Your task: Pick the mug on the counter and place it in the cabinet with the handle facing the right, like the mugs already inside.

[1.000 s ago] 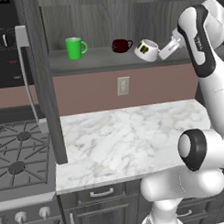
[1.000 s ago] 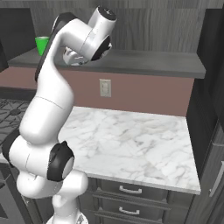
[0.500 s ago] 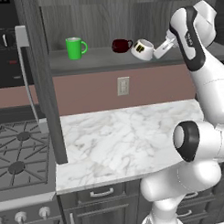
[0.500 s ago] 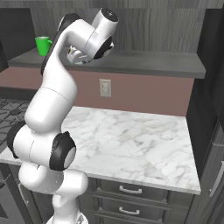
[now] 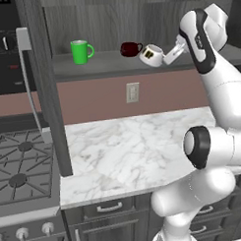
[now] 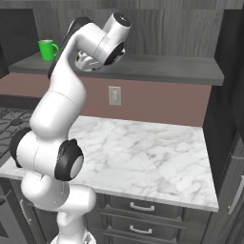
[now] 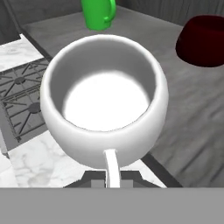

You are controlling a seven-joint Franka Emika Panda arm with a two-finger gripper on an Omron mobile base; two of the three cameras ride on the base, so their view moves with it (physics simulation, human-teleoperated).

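Note:
My gripper [image 5: 169, 56] is shut on the white loop handle [image 7: 112, 165] of the mug [image 5: 151, 55], a small white one with a dark-and-yellow emblem. It hangs tilted on its side at the front edge of the cabinet shelf [image 5: 110, 64], just right of the dark red mug [image 5: 131, 48]. The green mug [image 5: 80, 51] stands further left on the shelf. In the hand view the mug [image 7: 105, 109] shows its open mouth, with the green mug [image 7: 99, 13] and red mug [image 7: 203, 41] behind it. The marble counter [image 5: 138, 144] lies below.
A gas stove [image 5: 21, 170] sits left of the counter, beside a dark vertical cabinet panel [image 5: 50, 95]. A wall outlet [image 5: 133, 92] is on the brown backsplash. Drawers [image 6: 138, 209] run under the counter, and a tall dark unit [image 6: 231, 119] stands at its right end.
The held mug has shifted a little left along the shelf toward the red mug, and the arm's upper links have swung with it. The grip stays the same.

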